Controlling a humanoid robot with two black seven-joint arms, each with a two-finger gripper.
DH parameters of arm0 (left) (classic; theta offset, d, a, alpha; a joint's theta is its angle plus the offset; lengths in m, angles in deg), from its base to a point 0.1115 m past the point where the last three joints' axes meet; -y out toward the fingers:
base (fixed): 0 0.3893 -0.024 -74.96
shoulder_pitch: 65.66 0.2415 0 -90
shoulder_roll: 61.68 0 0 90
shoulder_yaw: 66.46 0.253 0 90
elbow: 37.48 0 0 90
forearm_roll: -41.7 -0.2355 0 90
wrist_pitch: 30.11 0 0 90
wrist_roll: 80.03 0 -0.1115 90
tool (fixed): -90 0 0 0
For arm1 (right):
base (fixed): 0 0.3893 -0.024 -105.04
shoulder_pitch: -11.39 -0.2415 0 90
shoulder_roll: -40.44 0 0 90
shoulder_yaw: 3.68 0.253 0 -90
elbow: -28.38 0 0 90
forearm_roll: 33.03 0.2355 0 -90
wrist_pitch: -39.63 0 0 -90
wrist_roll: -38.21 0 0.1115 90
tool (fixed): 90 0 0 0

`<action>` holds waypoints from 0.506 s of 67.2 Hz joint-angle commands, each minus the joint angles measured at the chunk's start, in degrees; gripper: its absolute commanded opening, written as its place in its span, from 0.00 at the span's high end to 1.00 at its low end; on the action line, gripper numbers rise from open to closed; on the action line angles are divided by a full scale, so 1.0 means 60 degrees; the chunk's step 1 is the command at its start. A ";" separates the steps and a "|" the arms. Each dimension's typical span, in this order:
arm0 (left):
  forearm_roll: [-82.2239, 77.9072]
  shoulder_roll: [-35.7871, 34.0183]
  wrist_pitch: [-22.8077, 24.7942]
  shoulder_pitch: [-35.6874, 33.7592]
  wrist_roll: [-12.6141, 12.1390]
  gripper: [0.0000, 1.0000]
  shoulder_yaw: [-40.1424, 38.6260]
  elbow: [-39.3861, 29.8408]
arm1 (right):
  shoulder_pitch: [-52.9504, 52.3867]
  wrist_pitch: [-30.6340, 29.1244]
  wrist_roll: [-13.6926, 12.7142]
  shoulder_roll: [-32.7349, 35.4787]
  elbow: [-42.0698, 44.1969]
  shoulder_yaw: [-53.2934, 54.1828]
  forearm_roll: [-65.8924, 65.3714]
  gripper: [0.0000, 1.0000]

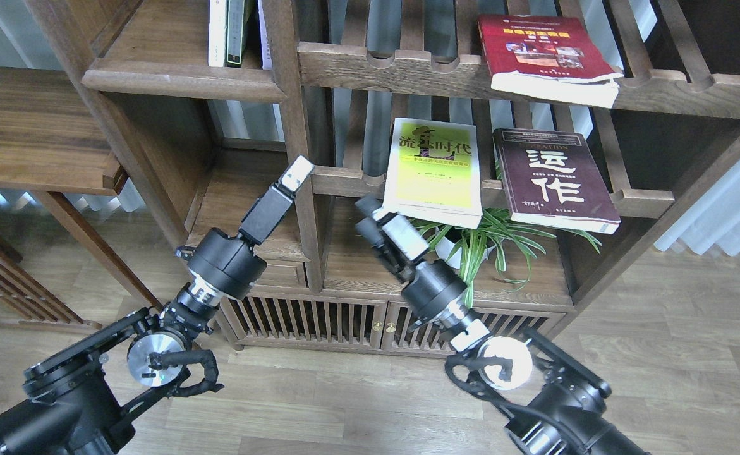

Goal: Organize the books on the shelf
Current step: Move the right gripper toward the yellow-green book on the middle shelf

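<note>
Yellow-green book (pixel 431 169) beside right pincer (pixel 375 213)

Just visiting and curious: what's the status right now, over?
Left gripper empty, fingers unclear. Right gripper at yellow-green book, grip unclear. Maroon book and red book flat on slatted racks. Potted plant just below.

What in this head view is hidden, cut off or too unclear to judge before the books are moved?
- Upright books: tops cut by the head view's upper edge.
- Plant pot: mostly hidden by leaves and the right gripper.
- Left gripper: seen side-on, fingers indistinguishable.
- Yellow-green book: small print too small.
</note>
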 commanded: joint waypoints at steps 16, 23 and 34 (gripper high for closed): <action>-0.0001 -0.0123 0.0000 0.0230 -0.1051 0.00 -0.0200 0.0049 | -0.0016 0.0001 -0.0002 -0.0001 -0.0180 0.0011 -0.0013 0.01; 0.0028 -0.0065 0.0000 0.0260 -0.1052 0.00 -0.0420 0.0064 | 0.0043 0.0001 -0.0002 -0.0001 -0.0297 -0.0076 -0.0013 0.01; 0.0028 -0.0123 0.0000 0.0596 -0.1095 0.00 -0.0625 0.0108 | 0.0087 0.0001 -0.0002 -0.0001 -0.0297 -0.0106 0.0016 0.01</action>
